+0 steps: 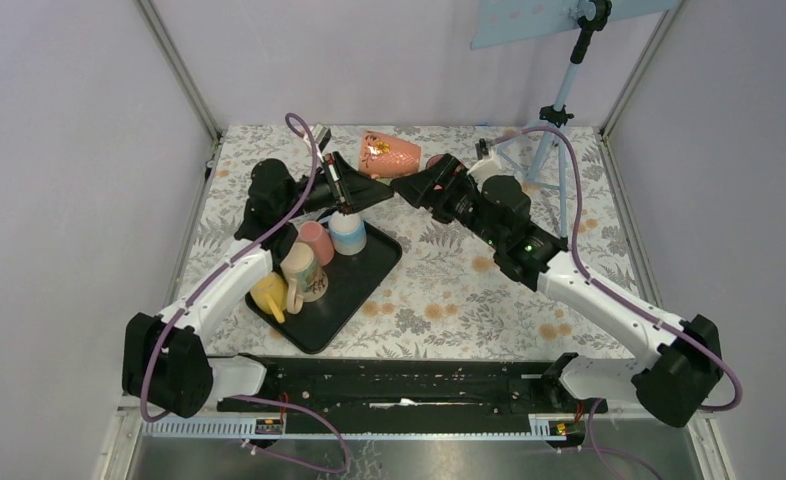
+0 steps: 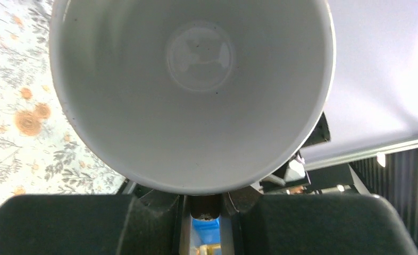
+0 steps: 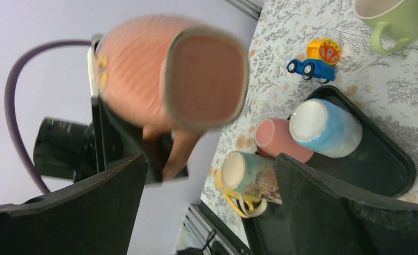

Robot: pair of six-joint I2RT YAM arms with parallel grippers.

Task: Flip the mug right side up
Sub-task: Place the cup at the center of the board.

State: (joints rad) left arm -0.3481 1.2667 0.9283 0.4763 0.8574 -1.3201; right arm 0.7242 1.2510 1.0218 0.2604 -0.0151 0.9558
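Observation:
A salmon-pink ribbed mug (image 1: 390,155) is held off the table at the back, tipped on its side. My left gripper (image 1: 355,176) is shut on it at the handle side. In the left wrist view its white inside (image 2: 196,90) fills the frame, with my left gripper (image 2: 204,204) closed under the rim. In the right wrist view the mug's base (image 3: 204,79) faces the camera and its handle (image 3: 177,151) sits in the left arm's black fingers. My right gripper (image 1: 410,187) is open just right of the mug, and in its own view (image 3: 212,196) the jaws stand wide and empty.
A black tray (image 1: 369,275) left of centre holds upside-down blue (image 3: 324,127), pink (image 3: 281,141), teal (image 3: 249,175) and yellow (image 3: 239,202) mugs. A green mug (image 3: 398,21) and a toy car (image 3: 313,66) stand on the floral cloth. A blue tripod (image 1: 559,110) is at the back right.

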